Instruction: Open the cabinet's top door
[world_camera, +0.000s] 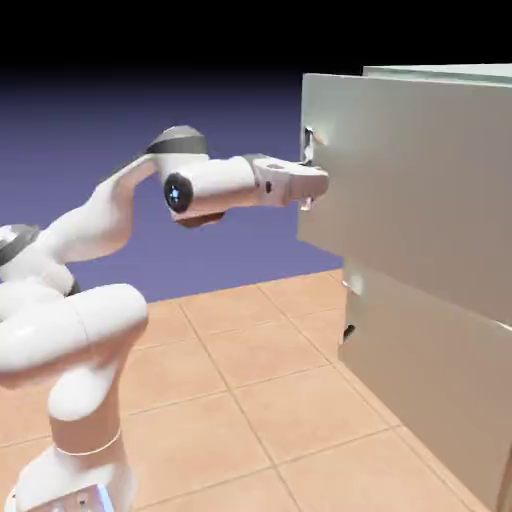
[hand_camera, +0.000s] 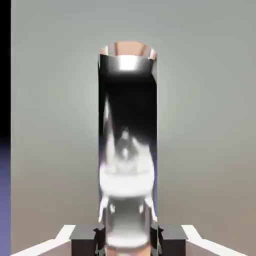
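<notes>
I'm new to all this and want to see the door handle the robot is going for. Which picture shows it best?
The hand view: the handle fills the middle as a shiny metal bar on the top door, between the gripper fingertips. In the exterior view, only a small shiny fitting shows at the door's edge, mostly hidden by the gripper.

Exterior view: side-on, mid-range. Hand view: close, facing top door (hand_camera: 210, 125); both share its handle (world_camera: 309, 145).
</notes>
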